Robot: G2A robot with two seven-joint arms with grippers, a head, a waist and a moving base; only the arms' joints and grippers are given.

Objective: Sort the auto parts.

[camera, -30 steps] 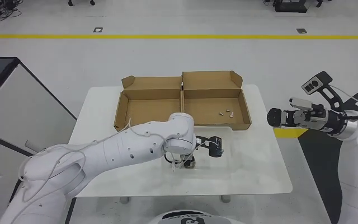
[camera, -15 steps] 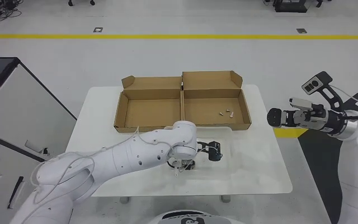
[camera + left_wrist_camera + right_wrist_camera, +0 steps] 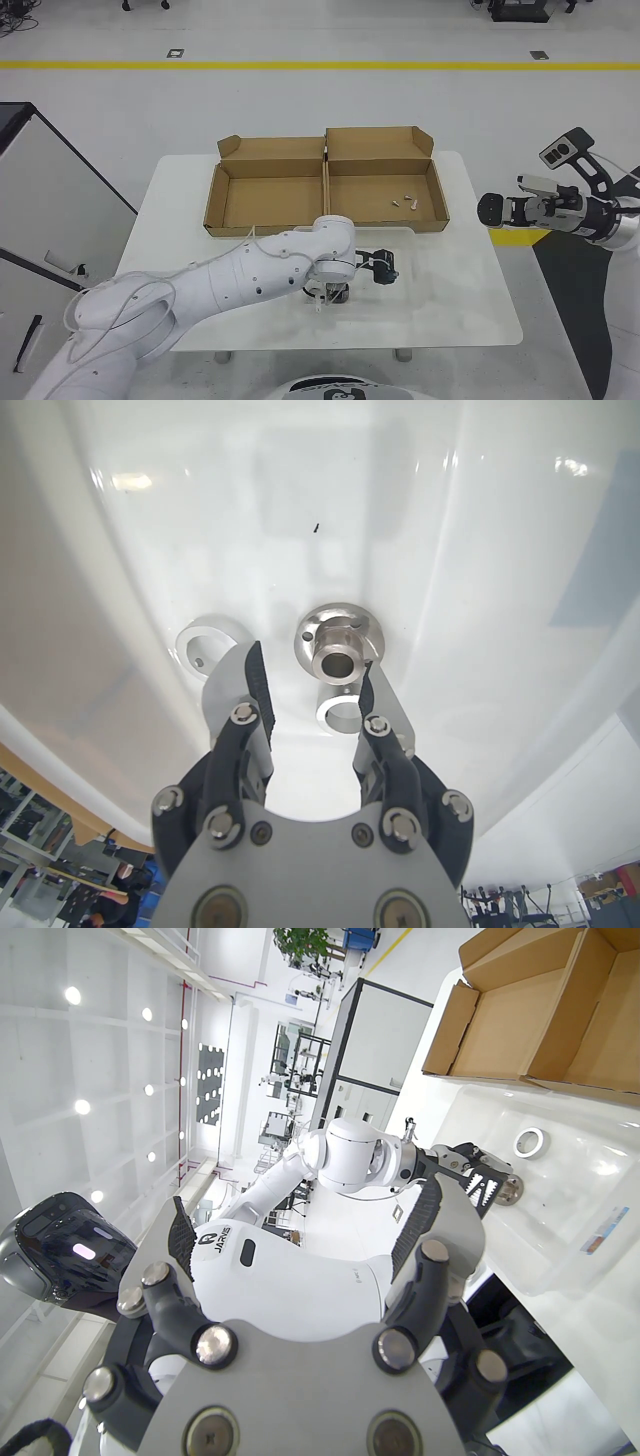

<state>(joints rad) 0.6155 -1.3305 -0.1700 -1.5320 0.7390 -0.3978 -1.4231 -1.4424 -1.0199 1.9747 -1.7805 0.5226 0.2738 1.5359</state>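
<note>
Down on the white tray (image 3: 445, 295) at the near side of the table (image 3: 175, 210), the left gripper (image 3: 312, 656) hangs low with its jaws apart. Between them sits a shiny metal flanged hub (image 3: 338, 643): a round flange with small holes, and a short neck with an open bore. The bore axis points back toward the wrist, with the flange on the far side; one finger is just beside the neck, and I can't tell if it touches. Two plain silver rings (image 3: 206, 643) (image 3: 336, 714) lie nearby. Off past the table's edge, the right gripper (image 3: 306, 1200) hangs with its jaws spread wide. Two open cardboard boxes (image 3: 268, 195) (image 3: 380, 185) stand side by side behind the tray.
</note>
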